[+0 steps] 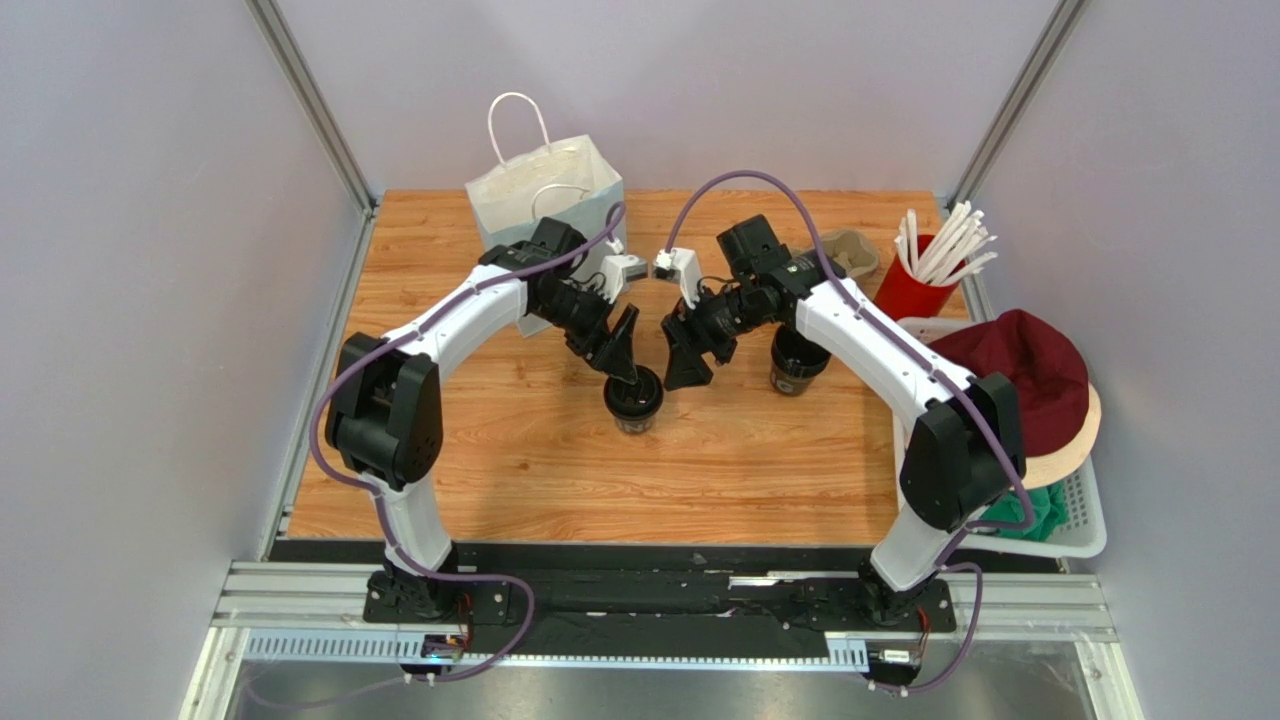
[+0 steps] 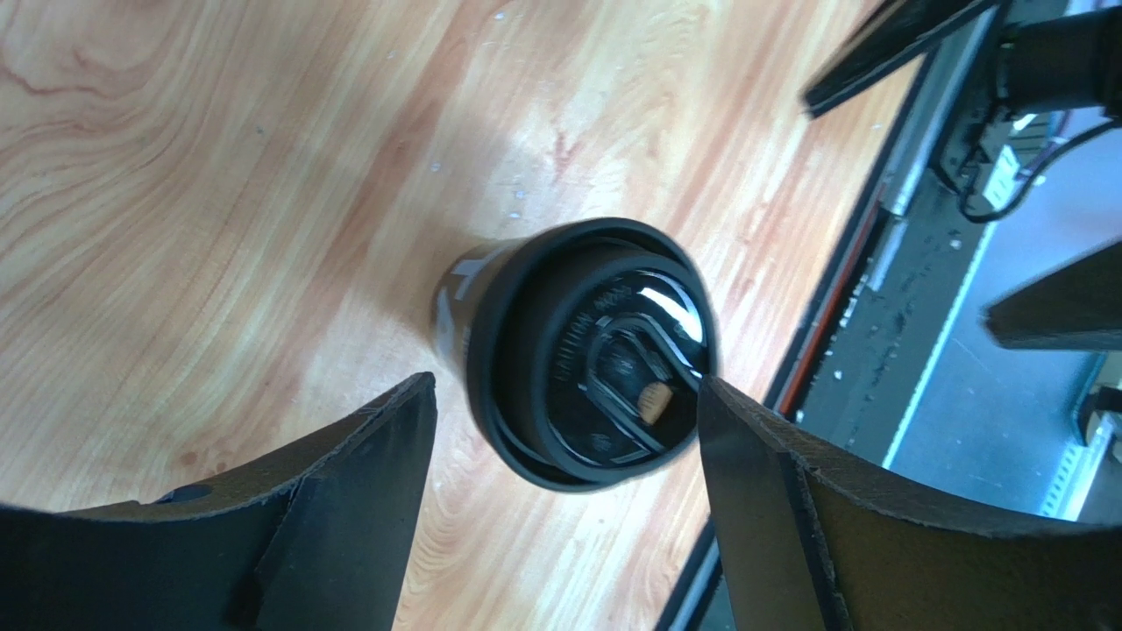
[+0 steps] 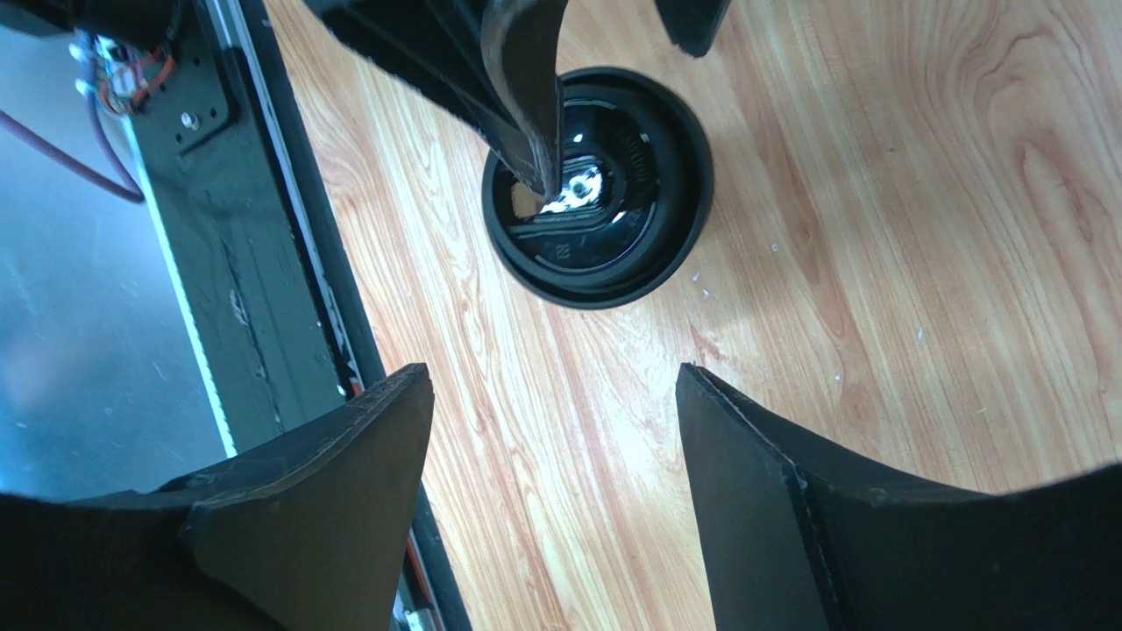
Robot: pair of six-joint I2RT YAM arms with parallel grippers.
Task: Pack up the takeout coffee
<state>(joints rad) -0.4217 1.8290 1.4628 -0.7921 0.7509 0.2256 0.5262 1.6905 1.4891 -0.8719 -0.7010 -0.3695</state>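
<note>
Starting at the left gripper point(image 2: 564, 395), you find its fingers point(image 2: 356, 500) spread wide astride the lidded takeout coffee point(image 2: 580, 355), which stands ungripped on the table point(image 1: 496, 450), well apart from the paper bag point(image 1: 549, 188), while the right gripper point(image 3: 553, 381) hangs equally spread beside it, so packing appears wholly outstanding.

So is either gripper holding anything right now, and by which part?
Nothing is held. The left gripper stands open over the black coffee cup, not clamped on it; the right gripper is open and empty.
</note>
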